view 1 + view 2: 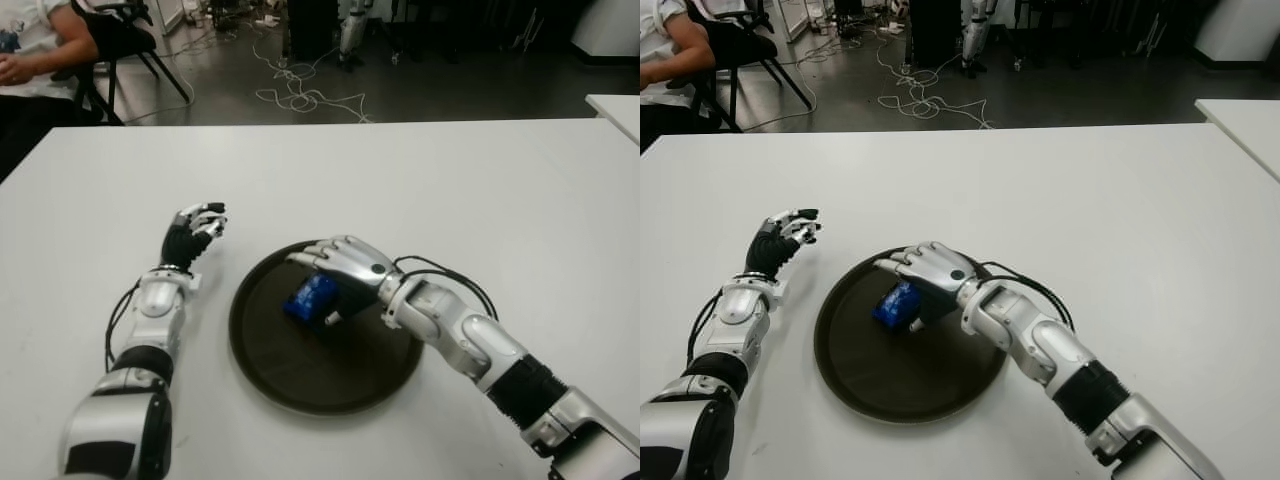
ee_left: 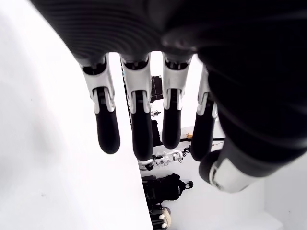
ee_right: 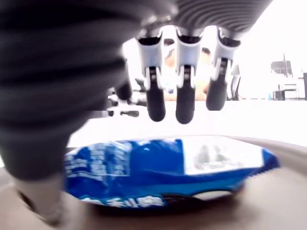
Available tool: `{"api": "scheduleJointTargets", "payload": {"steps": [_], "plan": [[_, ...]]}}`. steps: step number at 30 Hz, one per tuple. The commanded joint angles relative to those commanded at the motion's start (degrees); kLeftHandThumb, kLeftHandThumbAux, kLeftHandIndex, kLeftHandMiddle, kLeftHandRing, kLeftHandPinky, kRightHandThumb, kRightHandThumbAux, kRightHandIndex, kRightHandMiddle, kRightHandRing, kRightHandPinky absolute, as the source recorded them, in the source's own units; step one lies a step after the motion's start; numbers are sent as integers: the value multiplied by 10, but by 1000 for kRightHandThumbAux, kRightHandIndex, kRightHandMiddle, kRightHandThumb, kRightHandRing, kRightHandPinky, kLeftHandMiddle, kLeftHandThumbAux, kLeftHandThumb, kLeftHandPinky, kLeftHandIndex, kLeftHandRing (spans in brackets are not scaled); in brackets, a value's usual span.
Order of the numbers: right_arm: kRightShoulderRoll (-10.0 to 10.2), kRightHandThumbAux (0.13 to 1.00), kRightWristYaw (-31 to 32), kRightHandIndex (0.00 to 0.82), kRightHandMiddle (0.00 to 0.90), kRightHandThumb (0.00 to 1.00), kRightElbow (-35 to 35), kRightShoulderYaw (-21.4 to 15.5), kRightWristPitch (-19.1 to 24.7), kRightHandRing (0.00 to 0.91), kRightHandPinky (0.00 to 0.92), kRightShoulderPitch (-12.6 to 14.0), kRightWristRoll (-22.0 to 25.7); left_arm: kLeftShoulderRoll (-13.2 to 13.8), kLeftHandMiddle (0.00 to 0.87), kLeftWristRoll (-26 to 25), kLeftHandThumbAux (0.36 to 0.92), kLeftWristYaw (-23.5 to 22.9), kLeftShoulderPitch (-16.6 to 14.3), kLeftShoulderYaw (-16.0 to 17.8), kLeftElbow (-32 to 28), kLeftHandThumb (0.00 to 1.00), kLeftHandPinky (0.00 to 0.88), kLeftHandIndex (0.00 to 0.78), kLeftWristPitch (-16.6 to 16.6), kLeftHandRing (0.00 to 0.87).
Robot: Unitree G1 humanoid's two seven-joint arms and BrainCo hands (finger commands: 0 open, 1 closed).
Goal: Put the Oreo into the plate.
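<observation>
The blue Oreo packet (image 1: 310, 297) lies inside the dark round plate (image 1: 290, 385), in the part of the plate that is farther from the robot. The plate stands on the white bench (image 1: 420, 180), closer to the near edge than to the far edge.

The right hand (image 1: 345, 262) is over the packet, palm down. In the right wrist view the packet (image 3: 168, 167) rests on the brown plate surface (image 3: 268, 206), and the fingers (image 3: 184, 103) hang above it, spread and straight, without touching it. So this hand is open and it holds nothing. The thumb is just beside one end of the packet; I cannot tell if it touches.

The left hand (image 1: 195, 232) shows to the left of the plate, apart from its rim. Its fingers (image 2: 139, 129) are loosely extended and a little bent, with nothing between them.

Beyond the far left corner of the bench a person (image 1: 35, 50) sits on a chair, and cables (image 1: 300, 95) lie on the floor behind the bench.
</observation>
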Motion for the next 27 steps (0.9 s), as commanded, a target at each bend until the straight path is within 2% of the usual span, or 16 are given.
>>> {"api": "scheduleJointTargets", "payload": {"steps": [8,17,19,23,27], "plan": [[-1,672,-14,0,0,0,15,-9,3,0,0,-1,-8,1,280,5,709,7,-2,-4,3,720,284,404,2,302],[-7,698,-50,1,0,0,42,-14,0,0,0,-4,-19,-1,271,3,709,4,-3,-4,2,716,320,403,0,300],[-16,698,-54,1,0,0,43,-20,-2,0,0,-5,-17,-2,270,2,709,1,-2,-3,2,713,327,403,0,300],[-47,708,-49,2,0,0,36,-51,-13,0,0,-9,3,-3,265,-1,709,-3,-2,-2,2,714,339,403,1,300],[-84,739,-62,15,0,0,12,-108,-25,0,0,24,43,-4,258,-4,709,-7,-3,0,1,718,354,404,0,298]]}}
